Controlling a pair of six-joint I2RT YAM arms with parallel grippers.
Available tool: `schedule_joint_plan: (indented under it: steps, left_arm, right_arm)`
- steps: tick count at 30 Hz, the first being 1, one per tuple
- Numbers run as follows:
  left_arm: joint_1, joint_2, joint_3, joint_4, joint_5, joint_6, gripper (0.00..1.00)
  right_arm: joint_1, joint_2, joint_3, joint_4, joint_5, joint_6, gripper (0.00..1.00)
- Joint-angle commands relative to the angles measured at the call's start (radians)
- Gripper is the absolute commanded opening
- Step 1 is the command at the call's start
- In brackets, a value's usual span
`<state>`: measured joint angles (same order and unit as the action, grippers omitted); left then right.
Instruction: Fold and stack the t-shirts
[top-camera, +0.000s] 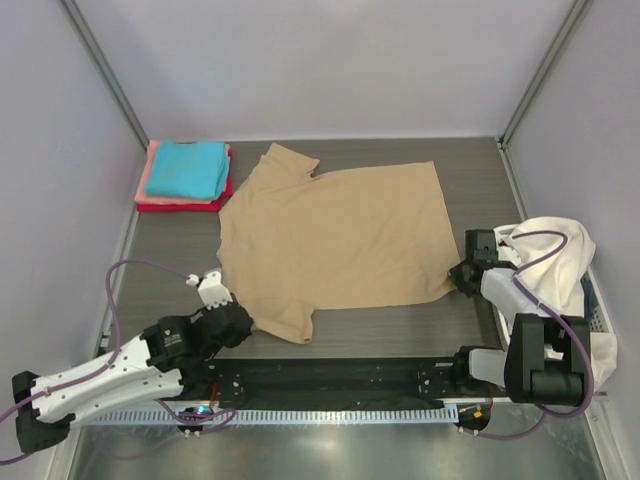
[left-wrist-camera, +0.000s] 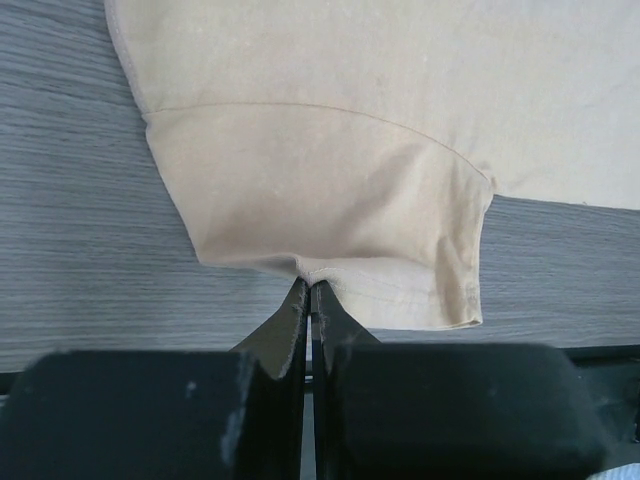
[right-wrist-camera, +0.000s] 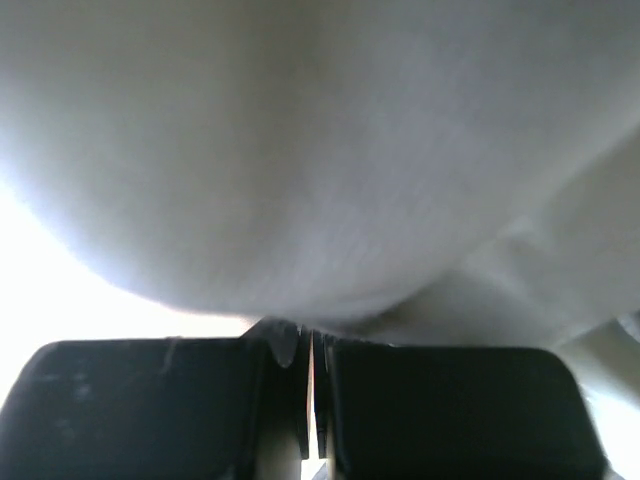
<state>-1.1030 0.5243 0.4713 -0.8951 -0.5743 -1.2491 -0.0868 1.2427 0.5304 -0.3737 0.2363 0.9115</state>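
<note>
We see a tan t-shirt (top-camera: 335, 240) spread flat on the surface (top-camera: 170, 270), with the left pincer (top-camera: 243, 322) at its near sleeve and the right pincer (top-camera: 462, 277) at its near hem corner. A turquoise shirt (top-camera: 187, 168) tops the folded stack (top-camera: 178, 205) far left, and cream-white shirts (top-camera: 555, 250) are heaped at right.

Top cam: high at near edge, looks down on whole table (top-camera: 180, 250). L wrist cam: low, close, faces out past own fingers (left-wrist-camera: 285, 335) onto tan shirt (left-wrist-camera: 330, 200) sleeve, also in top view. R wrist cam: v. close, pale cloth (right-wrist-camera: 300, 150) fills frame, blurred.
</note>
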Motion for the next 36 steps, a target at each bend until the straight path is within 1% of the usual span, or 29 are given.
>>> schedule_joint_plan:
  steps: [1,2,5,10,13,16,19,20,22,23,25,26,31,33,34,35,36]
  left_arm:
    - [0.006,0.025,0.047,0.001,-0.036,0.020,0.00]
    - [0.006,0.037,0.079,-0.014,-0.044,0.026,0.00]
    - [0.006,0.051,0.133,-0.031,-0.067,0.059,0.00]
    - [0.006,0.071,0.191,-0.060,-0.091,0.085,0.00]
    - [0.006,0.077,0.217,-0.067,-0.101,0.091,0.00]
    - [0.006,0.086,0.243,-0.076,-0.108,0.099,0.00]
    - [0.006,0.100,0.262,-0.090,-0.113,0.100,0.00]
    - [0.006,0.100,0.260,-0.085,-0.108,0.100,0.00]
    - [0.006,0.094,0.253,-0.082,-0.104,0.093,0.00]
    - [0.006,0.092,0.244,-0.076,-0.104,0.091,0.00]
    - [0.006,0.083,0.231,-0.070,-0.102,0.082,0.00]
    - [0.006,0.079,0.222,-0.065,-0.101,0.080,0.00]
    - [0.006,0.071,0.213,-0.087,-0.096,0.073,0.00]
    - [0.006,0.059,0.205,-0.091,-0.099,0.074,0.00]
    - [0.006,0.056,0.204,-0.094,-0.099,0.074,0.00]
    - [0.006,0.054,0.204,-0.103,-0.099,0.073,0.00]
    - [0.006,0.049,0.207,-0.111,-0.099,0.071,0.00]
  right_arm:
    - [-0.002,-0.026,-0.073,-0.123,-0.023,-0.014,0.01]
    - [0.001,-0.055,-0.076,-0.129,-0.037,-0.016,0.01]
    - [0.009,-0.219,-0.081,-0.197,-0.057,0.003,0.01]
    - [0.010,-0.380,-0.064,-0.329,-0.072,-0.003,0.01]
    - [0.012,-0.460,-0.060,-0.369,-0.087,-0.003,0.01]
    - [0.012,-0.485,-0.040,-0.404,-0.094,-0.011,0.01]
    - [0.013,-0.486,-0.040,-0.380,-0.140,-0.039,0.01]
    - [0.016,-0.456,-0.046,-0.367,-0.158,-0.046,0.19]
    - [0.022,-0.410,-0.061,-0.349,-0.163,-0.054,0.37]
    - [0.021,-0.376,-0.070,-0.331,-0.163,-0.057,0.48]
    - [0.022,-0.342,-0.086,-0.269,-0.144,-0.060,0.52]
    - [0.021,-0.327,-0.084,-0.252,-0.134,-0.062,0.55]
    - [0.021,-0.177,-0.058,-0.153,-0.071,-0.076,0.54]
    - [0.021,-0.140,-0.066,-0.120,-0.071,-0.076,0.49]
    - [0.021,-0.117,-0.069,-0.104,-0.072,-0.074,0.44]
    - [0.022,-0.115,-0.073,-0.097,-0.084,-0.074,0.29]
    - [0.021,-0.121,-0.081,-0.094,-0.089,-0.071,0.23]
